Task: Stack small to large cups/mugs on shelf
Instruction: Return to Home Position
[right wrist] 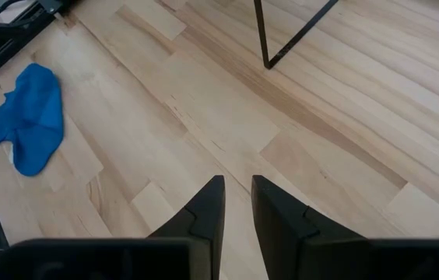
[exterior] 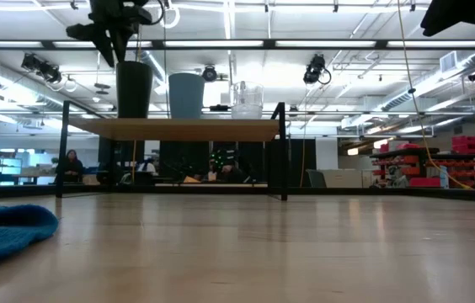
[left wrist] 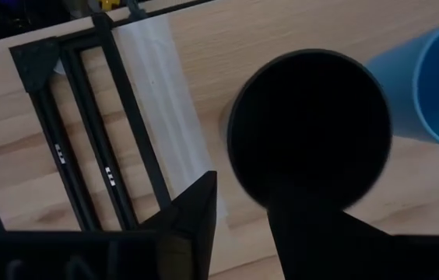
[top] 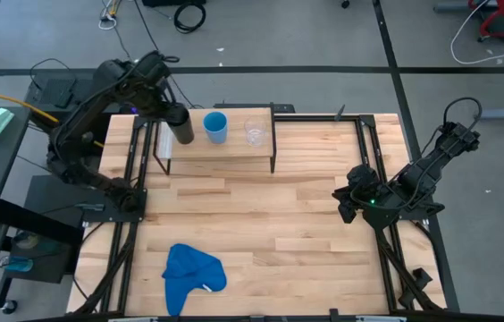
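Currently my left gripper point(top: 170, 114) hangs open directly above the upright black cup point(top: 182, 126) at the shelf's point(top: 234, 150) left end; right gripper point(right wrist: 237, 204) nearly closed, empty, far.

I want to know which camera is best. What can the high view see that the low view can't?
Only the high view shows the whole right gripper waiting by the table's right edge, and the whole blue cloth. Only the low view shows the room behind and the gap under the shelf. Both show the black cup, light-blue cup and clear cup lined up on the shelf, with the left gripper above the black one.
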`<action>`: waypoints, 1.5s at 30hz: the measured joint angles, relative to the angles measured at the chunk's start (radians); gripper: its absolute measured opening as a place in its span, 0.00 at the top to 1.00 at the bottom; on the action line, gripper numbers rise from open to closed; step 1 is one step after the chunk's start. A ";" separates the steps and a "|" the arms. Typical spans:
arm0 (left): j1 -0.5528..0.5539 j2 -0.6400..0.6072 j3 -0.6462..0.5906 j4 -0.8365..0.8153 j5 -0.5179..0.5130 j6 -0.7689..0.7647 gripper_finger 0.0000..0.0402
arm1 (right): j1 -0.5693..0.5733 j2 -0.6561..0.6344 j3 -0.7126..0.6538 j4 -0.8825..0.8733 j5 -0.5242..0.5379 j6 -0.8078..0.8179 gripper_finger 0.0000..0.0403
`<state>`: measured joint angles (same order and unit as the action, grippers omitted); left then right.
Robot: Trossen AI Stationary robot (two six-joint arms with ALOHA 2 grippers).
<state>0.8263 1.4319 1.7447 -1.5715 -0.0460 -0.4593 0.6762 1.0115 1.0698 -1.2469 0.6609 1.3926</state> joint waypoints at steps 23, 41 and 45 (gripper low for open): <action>-0.234 -0.435 0.001 0.128 -0.010 -0.236 0.73 | 0.001 0.000 0.000 0.086 -0.038 -0.035 0.82; -0.332 -0.650 -0.029 0.094 -0.003 -0.157 0.73 | 0.001 -0.008 0.000 0.267 -0.104 -0.202 0.82; -0.332 -0.773 -0.151 0.333 0.049 -0.106 0.73 | 0.019 -0.037 0.000 0.498 -0.076 -0.399 0.82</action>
<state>0.4942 0.6593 1.5936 -1.2384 0.0033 -0.5655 0.6952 0.9743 1.0698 -0.7492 0.5850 0.9933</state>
